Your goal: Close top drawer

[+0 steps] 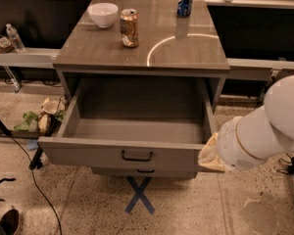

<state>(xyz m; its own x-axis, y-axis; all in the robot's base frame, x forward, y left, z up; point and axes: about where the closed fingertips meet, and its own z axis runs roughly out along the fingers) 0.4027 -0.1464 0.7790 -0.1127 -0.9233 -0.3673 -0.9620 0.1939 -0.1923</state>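
Camera view: top drawer [122,153] stands wide open and empty, tool [211,153] at its right front corner.
Step judged: still moving into place for the push, closing not yet begun. The tool, a tan tip on the white arm [264,131], is near the drawer's front right edge; fingers pressed together. Next move goes on down and left across the drawer front, since an off-centre push may skew the box. Tabletop [186,53] carries a white bowl [103,13] and two cans [129,27]. Speckled floor, blue tape X [139,195] below.
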